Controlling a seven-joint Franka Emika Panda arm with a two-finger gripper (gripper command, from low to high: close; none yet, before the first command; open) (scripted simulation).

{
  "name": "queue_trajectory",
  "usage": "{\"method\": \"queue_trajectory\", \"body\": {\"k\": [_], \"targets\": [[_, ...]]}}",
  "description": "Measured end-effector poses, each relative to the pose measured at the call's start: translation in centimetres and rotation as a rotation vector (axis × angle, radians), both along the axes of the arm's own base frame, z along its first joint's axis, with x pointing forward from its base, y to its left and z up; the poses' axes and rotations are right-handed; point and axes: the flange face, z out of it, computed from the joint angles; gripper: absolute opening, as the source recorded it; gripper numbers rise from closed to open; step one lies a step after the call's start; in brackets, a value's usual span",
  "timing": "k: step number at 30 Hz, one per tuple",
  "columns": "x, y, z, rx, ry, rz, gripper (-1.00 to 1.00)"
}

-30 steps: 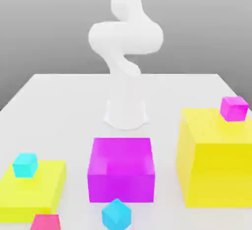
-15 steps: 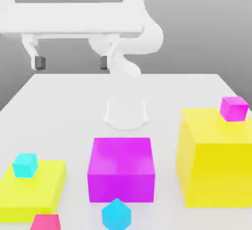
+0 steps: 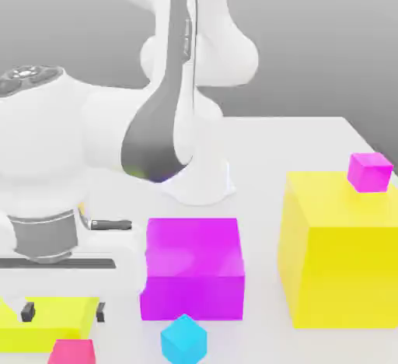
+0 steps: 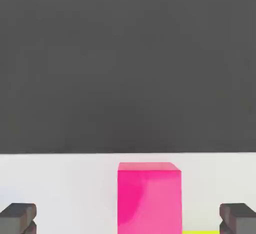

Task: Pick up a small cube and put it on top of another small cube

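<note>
Spread tool [image 3: 64,313] lines up over the pink-red cube

The tool's fingers stand wide apart with nothing between them, near the low yellow block [image 3: 50,322] at the exterior view's left; the small pink-red cube [image 3: 71,351] sits at that block's near side. The step looks like the approach; next, the tool likely must centre, lower around the cube, then close.

One pink-red cube [image 3: 72,352], two cyan cubes [image 3: 184,340], one small magenta cube [image 3: 369,173], two yellow blocks [image 3: 348,253], one big magenta block [image 3: 192,269]
</note>
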Motion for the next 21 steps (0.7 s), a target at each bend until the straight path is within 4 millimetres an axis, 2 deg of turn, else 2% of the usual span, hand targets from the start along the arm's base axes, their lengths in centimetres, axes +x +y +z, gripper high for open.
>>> {"method": "queue_trajectory", "body": {"k": [3,4,9,10,12,15,17,21], "targets": [[-0.2,-0.3,-4.6,0.000,0.013,0.001,0.00],[-0.2,-0.3,-6.0,0.000,0.014,0.001,-1.00],[-0.2,-0.3,-6.0,0.001,0.015,0.000,-1.00],[-0.3,-0.3,-6.7,0.001,0.015,0.000,-1.00],[-0.2,-0.3,-5.4,0.000,0.015,0.001,-1.00],[-0.3,-0.4,-1.4,0.001,0.015,-0.002,-1.00],[-1.8,-1.7,0.8,0.001,0.015,-0.065,-1.00],[-5.9,-4.9,4.5,0.003,0.015,-0.234,-1.00]]}}
